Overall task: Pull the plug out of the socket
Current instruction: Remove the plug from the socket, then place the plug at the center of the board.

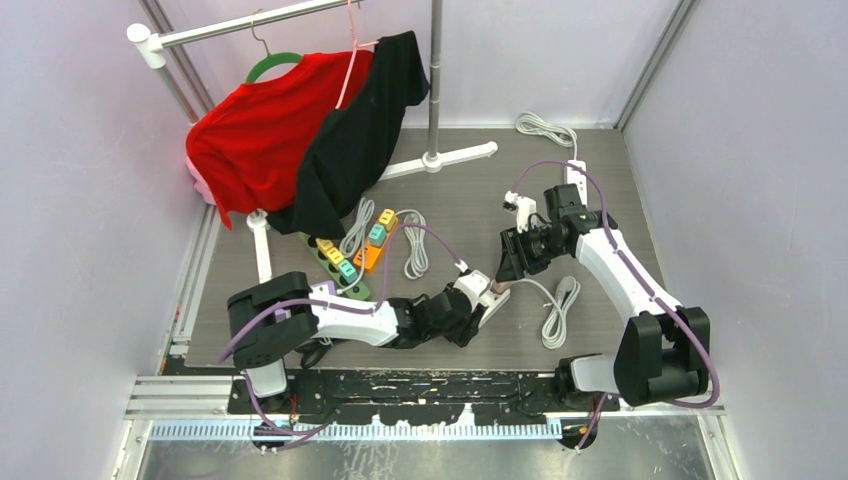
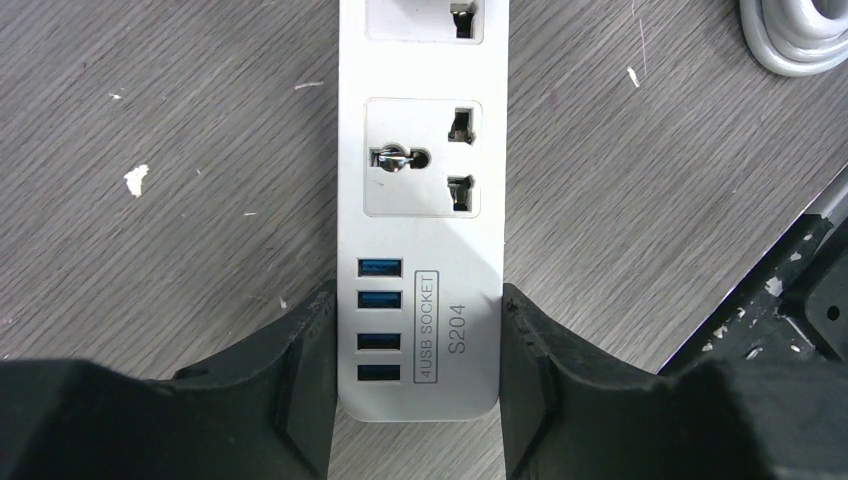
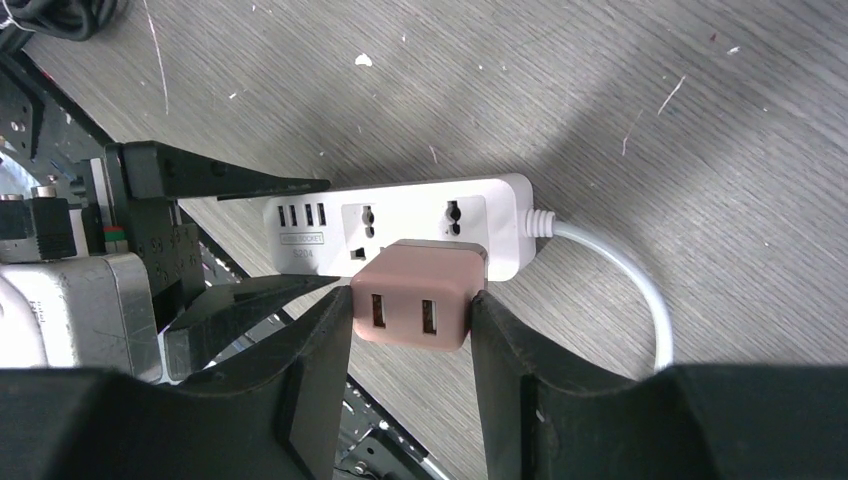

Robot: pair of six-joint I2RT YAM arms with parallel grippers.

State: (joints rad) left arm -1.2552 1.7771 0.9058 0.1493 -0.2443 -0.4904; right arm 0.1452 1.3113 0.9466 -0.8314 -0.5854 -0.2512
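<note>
Here the left gripper (image 2: 418, 310) clamps the white power strip (image 2: 420, 200) at its USB end; the right gripper (image 3: 410, 325) pinches the pink plug (image 3: 420, 275), seemingly just above the strip.

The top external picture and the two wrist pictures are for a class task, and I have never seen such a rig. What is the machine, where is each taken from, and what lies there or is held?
The machine is two robot arms bolted at the near edge of a grey table: the left arm and the right arm. The top picture looks down from above and behind them; the other two come from a camera on each wrist. On the table lie a white power strip, a colourful power strip and a white cable; a red shirt and a black shirt hang on a rack. The left fingers clamp the white strip's USB end. The right fingers grip a pinkish plug at the socket nearest the cord; whether it is seated cannot be told.
</note>
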